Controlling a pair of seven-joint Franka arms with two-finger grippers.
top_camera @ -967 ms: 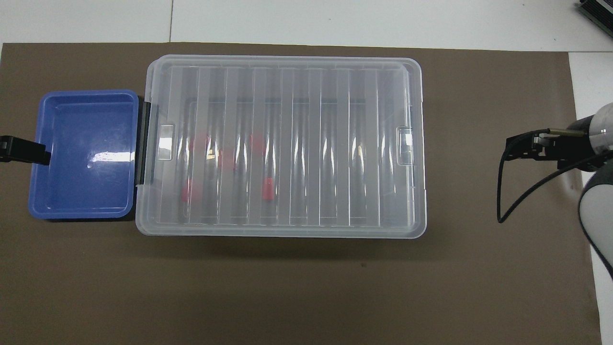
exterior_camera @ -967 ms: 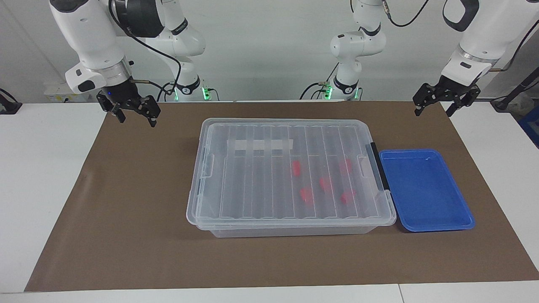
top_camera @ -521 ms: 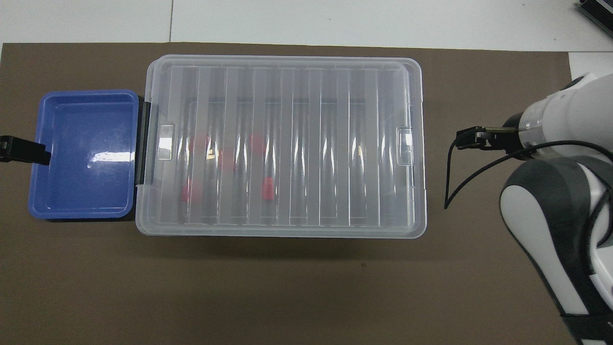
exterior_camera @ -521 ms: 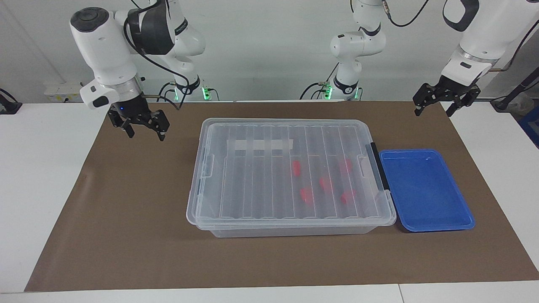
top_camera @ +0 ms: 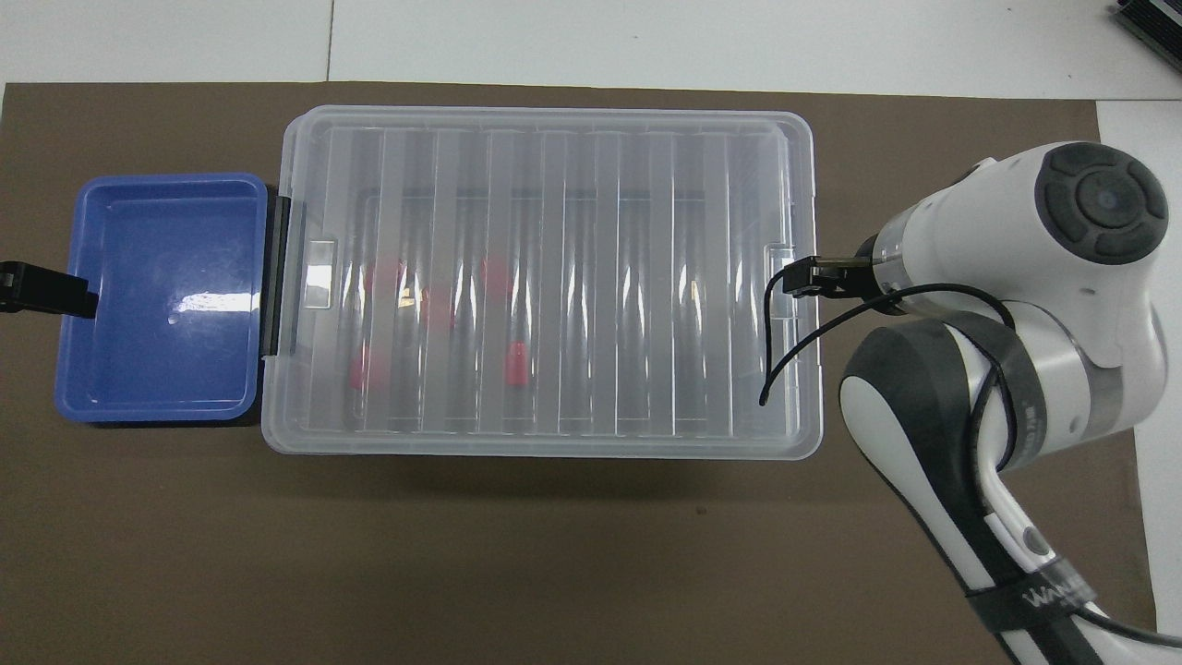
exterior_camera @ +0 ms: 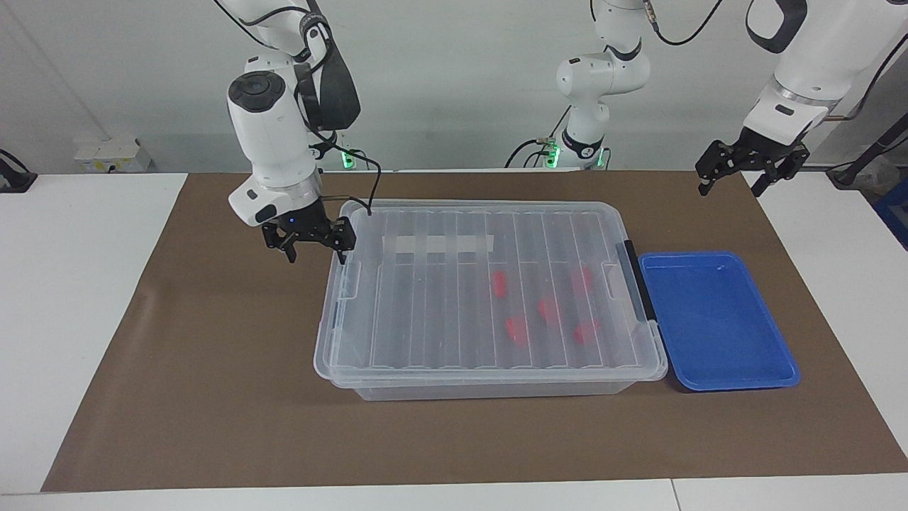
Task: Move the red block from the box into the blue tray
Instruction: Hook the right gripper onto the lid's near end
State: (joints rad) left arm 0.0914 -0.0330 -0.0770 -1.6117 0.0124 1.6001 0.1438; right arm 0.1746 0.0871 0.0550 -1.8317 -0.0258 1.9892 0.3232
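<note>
The clear box (exterior_camera: 425, 312) lies in the middle of the brown mat with its ribbed lid shut. Several red blocks (exterior_camera: 547, 309) show through the lid, in the half toward the left arm's end; they also show in the overhead view (top_camera: 515, 362). The empty blue tray (exterior_camera: 716, 319) sits against the box's black-handle end (exterior_camera: 637, 291). My right gripper (exterior_camera: 316, 257) is open and empty, up over the mat beside the box's end latch (exterior_camera: 349, 278). My left gripper (exterior_camera: 728, 190) is open and empty and waits over the mat's side edge.
The brown mat (exterior_camera: 213, 369) covers the table around the box. In the overhead view the right gripper's black fingers show at the box's end. A left fingertip (top_camera: 46, 291) shows at the edge of the tray (top_camera: 162, 369).
My right arm has swung from the mat's corner toward the box and come lower, so its gripper is now beside the box's end. The left arm has not moved.
</note>
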